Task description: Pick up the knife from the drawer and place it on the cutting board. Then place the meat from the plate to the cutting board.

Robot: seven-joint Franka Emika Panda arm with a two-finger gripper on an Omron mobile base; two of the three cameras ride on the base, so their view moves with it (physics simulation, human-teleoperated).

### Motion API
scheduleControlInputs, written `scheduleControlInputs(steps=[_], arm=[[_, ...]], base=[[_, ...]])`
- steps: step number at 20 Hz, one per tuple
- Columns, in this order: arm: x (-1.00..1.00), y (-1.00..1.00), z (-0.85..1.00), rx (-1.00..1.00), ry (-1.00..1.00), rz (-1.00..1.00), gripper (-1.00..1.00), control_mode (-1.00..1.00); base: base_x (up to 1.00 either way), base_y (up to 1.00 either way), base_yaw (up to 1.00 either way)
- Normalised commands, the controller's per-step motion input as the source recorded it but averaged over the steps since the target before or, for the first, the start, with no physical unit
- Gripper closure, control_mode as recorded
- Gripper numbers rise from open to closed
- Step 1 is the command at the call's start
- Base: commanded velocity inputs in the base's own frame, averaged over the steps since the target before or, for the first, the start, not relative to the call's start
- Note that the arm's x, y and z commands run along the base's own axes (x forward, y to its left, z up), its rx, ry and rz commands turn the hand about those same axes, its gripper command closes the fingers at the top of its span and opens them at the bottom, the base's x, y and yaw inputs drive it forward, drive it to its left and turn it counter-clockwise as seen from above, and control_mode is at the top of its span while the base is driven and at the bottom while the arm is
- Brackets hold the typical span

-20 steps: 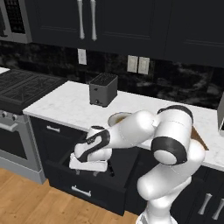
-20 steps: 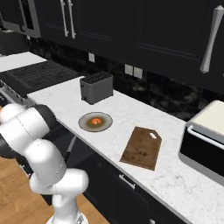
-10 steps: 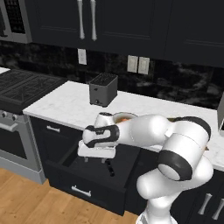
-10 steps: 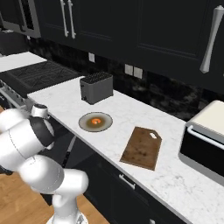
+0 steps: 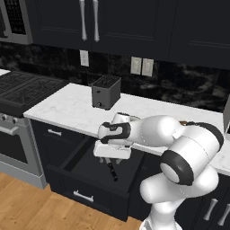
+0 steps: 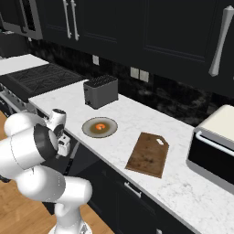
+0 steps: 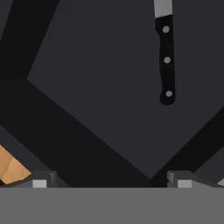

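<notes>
Dark navy, the drawer is standing pulled open below the marble counter, and it serves as the landmark for all positions below. Compared with one second ago, the arm is slightly higher and has shifted: the gripper, which was lower down, is still hanging directly over the open drawer, pointing down into it. Its fingers are spread wide and are holding nothing. In the hand view the two fingertips are standing well apart at the bottom, with the drawer floor between them. The knife is lying flat on that floor, dark riveted handle toward the gripper and pale blade running out of the picture, well apart from both fingertips. Above the drawer, on the counter, the plate is sitting with the meat on its centre. The cutting board is lying bare beyond the plate, farther from the drawer, and the toaster is standing behind the plate; none of these is shifting from earlier.
</notes>
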Motion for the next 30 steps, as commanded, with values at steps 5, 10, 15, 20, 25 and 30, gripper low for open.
scheduleControlInputs(steps=[5, 10, 15, 20, 25, 30], arm=[[0.14, -0.19, -0.14, -0.09, -0.04, 0.02, -1.0, -1.0], [0.03, -0.01, -0.35, -0.04, -0.05, 0.0, -1.0, -1.0], [0.0, -0.03, -0.26, -0.02, -0.09, 0.0, -1.0, -1.0], [0.12, -0.06, -0.18, -0.03, -0.1, 0.0, -1.0, -1.0], [0.0, -0.05, -0.16, -0.06, -0.15, 0.0, -1.0, -1.0], [0.04, -0.07, -0.16, -0.02, -0.11, 0.0, -1.0, -1.0]], base=[[0.0, 0.0, 0.0], [0.0, 0.0, 0.0], [0.0, 0.0, 0.0], [0.0, 0.0, 0.0], [0.0, 0.0, 0.0], [0.0, 0.0, 0.0]])
